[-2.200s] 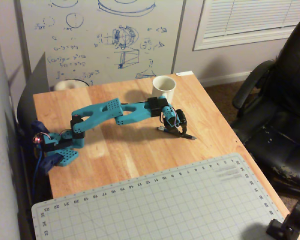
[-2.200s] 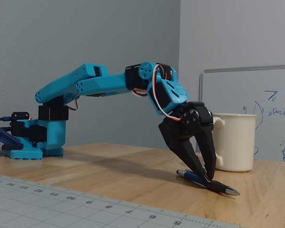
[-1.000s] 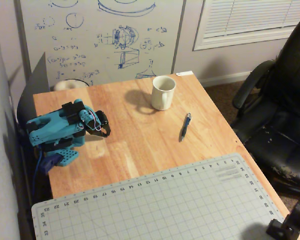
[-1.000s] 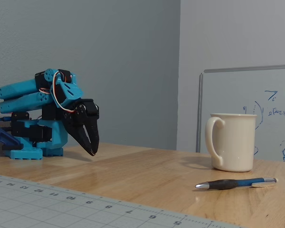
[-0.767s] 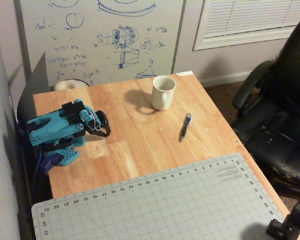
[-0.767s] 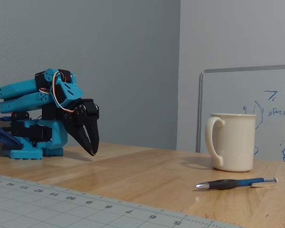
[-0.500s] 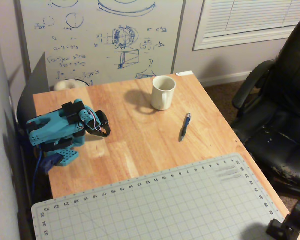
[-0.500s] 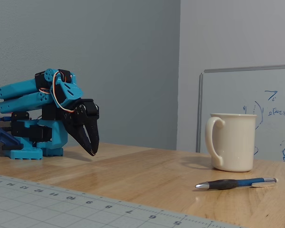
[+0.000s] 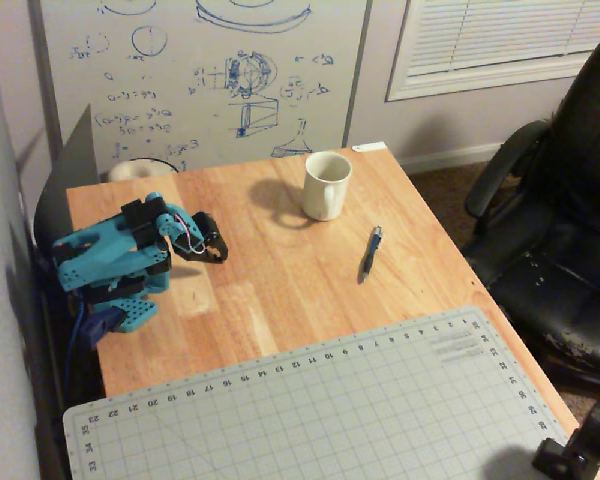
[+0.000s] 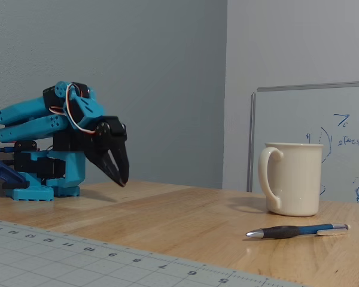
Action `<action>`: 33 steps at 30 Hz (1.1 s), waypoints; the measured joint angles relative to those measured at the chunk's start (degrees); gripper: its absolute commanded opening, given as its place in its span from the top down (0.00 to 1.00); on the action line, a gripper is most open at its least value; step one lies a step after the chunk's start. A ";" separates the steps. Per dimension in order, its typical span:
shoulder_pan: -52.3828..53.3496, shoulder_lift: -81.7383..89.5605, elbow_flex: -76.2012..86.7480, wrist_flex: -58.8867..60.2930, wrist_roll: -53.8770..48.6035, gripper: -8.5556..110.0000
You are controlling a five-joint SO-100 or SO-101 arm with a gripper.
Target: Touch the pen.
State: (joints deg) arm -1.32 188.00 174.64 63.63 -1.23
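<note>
The pen [image 9: 371, 251] is slim with a blue barrel and a dark grip. It lies flat on the wooden table [image 9: 270, 290], right of centre in the overhead view. In the fixed view the pen [image 10: 297, 231] lies in front of the mug, silver tip pointing left. My gripper [image 9: 218, 250] is black on a folded blue arm at the table's left side, far from the pen. In the fixed view the gripper [image 10: 121, 178] points down just above the table with its jaws together and nothing in them.
A cream mug [image 9: 327, 184] stands upright behind the pen; it also shows in the fixed view [image 10: 294, 178]. A grey cutting mat [image 9: 310, 410] covers the near part of the table. A black office chair [image 9: 560, 220] stands to the right. A whiteboard [image 9: 200, 70] stands behind.
</note>
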 measured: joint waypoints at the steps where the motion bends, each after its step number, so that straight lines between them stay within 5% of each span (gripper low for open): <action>1: 0.00 -1.67 -1.14 -0.88 0.00 0.92; 10: 0.00 -34.80 -22.15 -11.34 0.00 0.92; 33: 7.65 -117.77 -99.67 -12.57 0.00 0.92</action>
State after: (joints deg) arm 6.33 70.22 74.97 51.06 -1.23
